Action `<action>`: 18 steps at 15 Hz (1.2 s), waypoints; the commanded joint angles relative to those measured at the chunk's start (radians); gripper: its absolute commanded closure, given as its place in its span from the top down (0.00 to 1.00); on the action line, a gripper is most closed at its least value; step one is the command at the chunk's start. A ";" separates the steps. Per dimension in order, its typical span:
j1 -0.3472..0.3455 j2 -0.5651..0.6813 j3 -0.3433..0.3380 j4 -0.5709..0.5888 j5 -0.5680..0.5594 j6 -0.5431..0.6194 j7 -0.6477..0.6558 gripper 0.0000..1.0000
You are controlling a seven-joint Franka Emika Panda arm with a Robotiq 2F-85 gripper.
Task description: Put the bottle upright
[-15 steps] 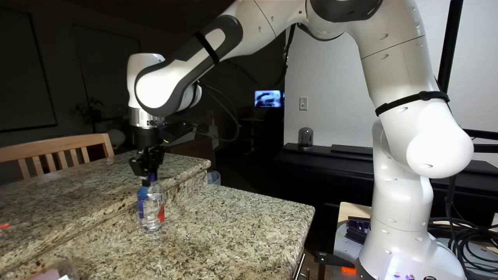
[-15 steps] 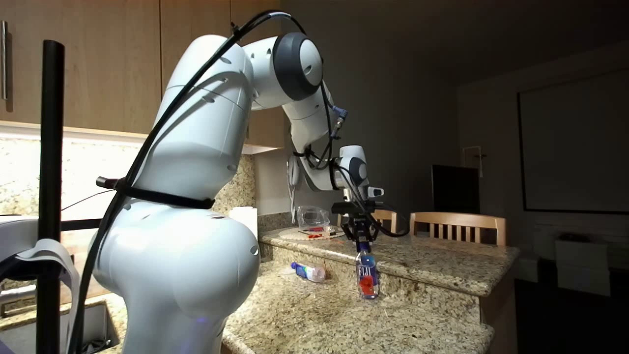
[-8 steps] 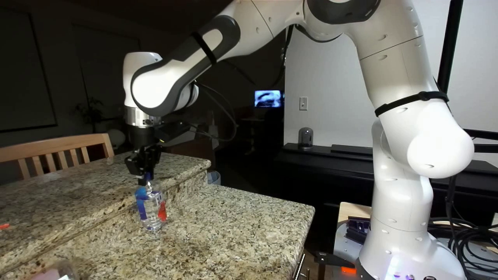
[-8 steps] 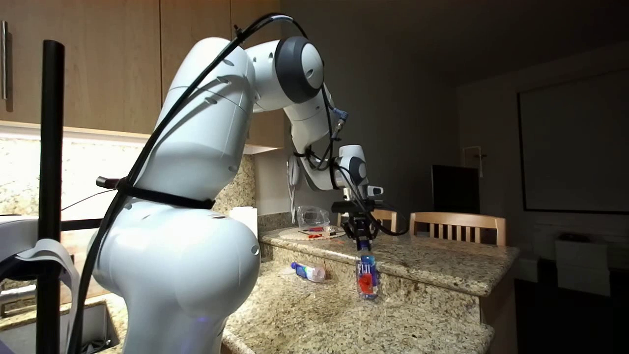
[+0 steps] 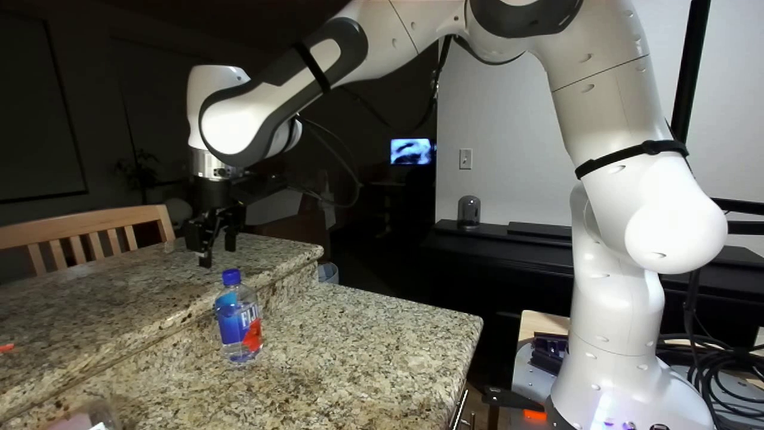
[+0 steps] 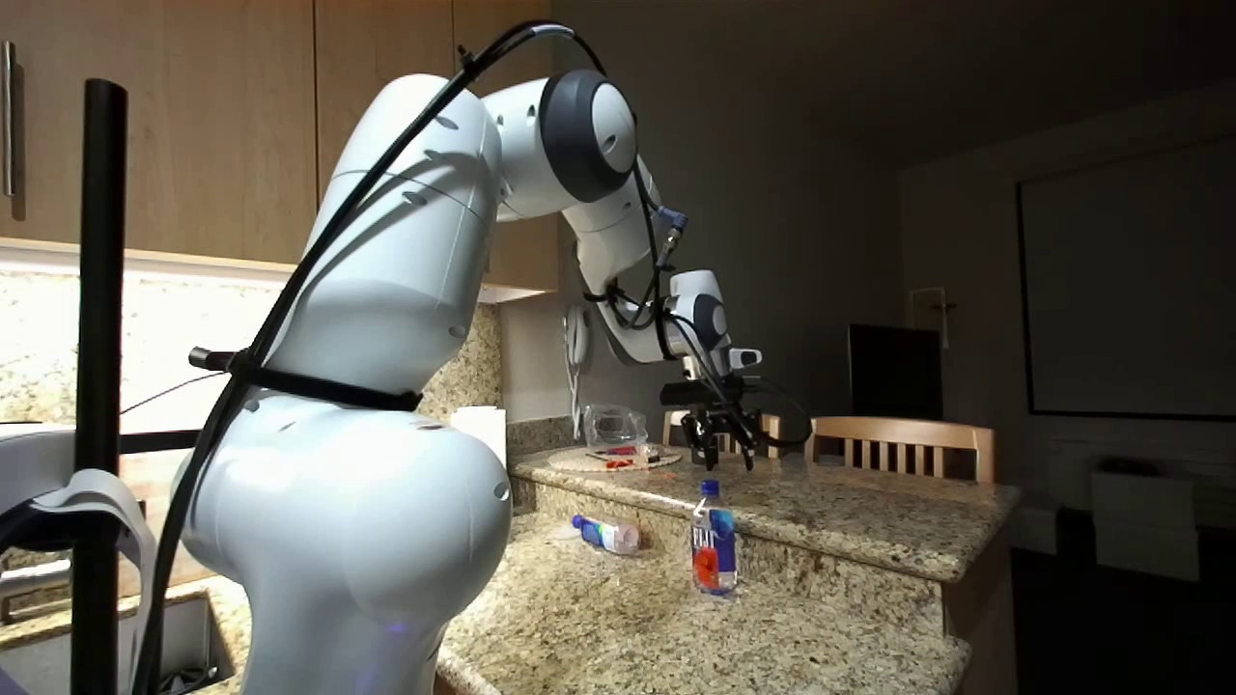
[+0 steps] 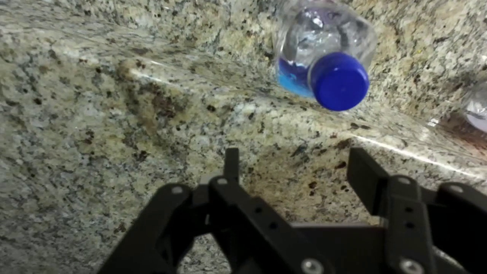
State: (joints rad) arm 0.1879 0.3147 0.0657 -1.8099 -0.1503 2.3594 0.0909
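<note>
The bottle (image 5: 239, 322), clear with a blue cap and a blue label bearing a red patch, stands upright on the lower granite counter in both exterior views, close to the raised ledge. Above it and slightly off to the side is my gripper (image 5: 218, 254), open and apart from the cap. In the wrist view the bottle's blue cap (image 7: 339, 82) shows from above, beyond the fingertips. Between the parted fingers (image 7: 367, 179) there is only granite, the gripper (image 7: 293, 160) holding nothing.
Another clear bottle (image 6: 606, 534) with a blue cap lies on its side on the lower counter. The raised granite ledge (image 6: 869, 512) runs behind. On it are a round mat (image 6: 570, 460) and a clear container (image 6: 616, 425). Wooden chairs (image 6: 903, 439) stand beyond.
The gripper was closed at the bottle's cap; now it has opened, let go and risen away from it. The bottle has turned a little and stands on its own.
</note>
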 commanded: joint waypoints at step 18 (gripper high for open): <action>-0.106 -0.507 -0.019 -0.496 0.338 -0.178 -0.391 1.00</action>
State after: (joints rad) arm 0.1072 -0.0392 0.0674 -2.1494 0.1298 2.2395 -0.1948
